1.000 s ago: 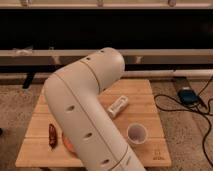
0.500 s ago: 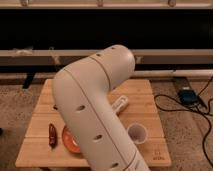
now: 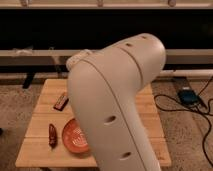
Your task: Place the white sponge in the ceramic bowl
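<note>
Gripper fingers: out of sight behind the arm; how far apart they stand, and whether they hold anything, cannot be told.
Gripper: hidden; its place cannot be fixed beyond being somewhere behind the arm.
Arm [image 3: 115,105]: a big cream-white bent link with small dark holes in its shell. It fills the middle of the view from 6 o'clock up to about 1 o'clock. A pale rounded piece shows at its upper left edge, near 11 o'clock.
Wooden table [image 3: 42,120]: light slatted top. Its left part, far edge and right rim show; the arm covers the middle.
Ceramic bowl [image 3: 75,137]: a shallow orange-red dish with white lines inside. It lies flat on the table at about 7 o'clock of the view, with its right side covered by the arm.
White sponge: cannot be made out on the parts of the table that show, so its place cannot be told.
Dark red oblong item [image 3: 52,135]: lies on the table at 9 o'clock of the bowl, just beside it and not touching.
Dark bar-shaped packet [image 3: 61,101]: lies on the table at 11 o'clock of the bowl, apart from it.
Blue box [image 3: 186,95]: sits on the speckled floor at 3 o'clock of the table's far edge.
Black cables [image 3: 200,117]: run across the floor by the blue box.
</note>
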Robot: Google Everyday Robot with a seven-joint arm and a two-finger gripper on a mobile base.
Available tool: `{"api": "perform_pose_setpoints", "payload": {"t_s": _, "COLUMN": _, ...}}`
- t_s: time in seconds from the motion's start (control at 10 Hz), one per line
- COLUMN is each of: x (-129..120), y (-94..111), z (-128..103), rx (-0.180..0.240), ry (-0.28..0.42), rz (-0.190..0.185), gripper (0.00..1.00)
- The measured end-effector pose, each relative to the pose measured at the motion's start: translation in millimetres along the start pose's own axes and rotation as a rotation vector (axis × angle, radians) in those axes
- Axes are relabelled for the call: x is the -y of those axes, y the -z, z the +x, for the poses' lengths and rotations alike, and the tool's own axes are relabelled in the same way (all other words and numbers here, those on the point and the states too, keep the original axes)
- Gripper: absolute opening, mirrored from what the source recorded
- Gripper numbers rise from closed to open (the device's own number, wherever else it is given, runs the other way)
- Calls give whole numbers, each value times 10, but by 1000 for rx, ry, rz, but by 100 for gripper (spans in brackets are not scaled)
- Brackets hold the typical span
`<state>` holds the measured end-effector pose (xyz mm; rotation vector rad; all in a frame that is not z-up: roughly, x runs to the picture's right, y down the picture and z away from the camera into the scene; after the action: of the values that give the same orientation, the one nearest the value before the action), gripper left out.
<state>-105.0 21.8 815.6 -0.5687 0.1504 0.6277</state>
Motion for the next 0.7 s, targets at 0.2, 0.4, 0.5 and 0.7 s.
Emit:
{"api": "perform_pose_setpoints", "payload": {"t_s": 0.2, "x": -4, "y": 389, "z": 86, "rx": 51, "ry": 28, "rz": 7, "gripper": 0}}
{"api": "perform_pose_setpoints", "payload": {"t_s": 0.4, "x": -169, "y": 663, "z": 300, "rx": 67, "ry": 64, "rz": -13, "gripper": 0}}
{"api": "perform_pose_setpoints", "payload": {"t_s": 0.5, "x": -355, "y": 730, "z": 394, "rx": 64, "ry": 93, "rz": -38, "gripper": 0}}
{"api": "perform_pose_setpoints", "payload": {"t_s": 0.7, "x": -798, "y": 740, "z": 665, "rx": 26, "ry": 158, "rz": -110, "gripper": 0}}
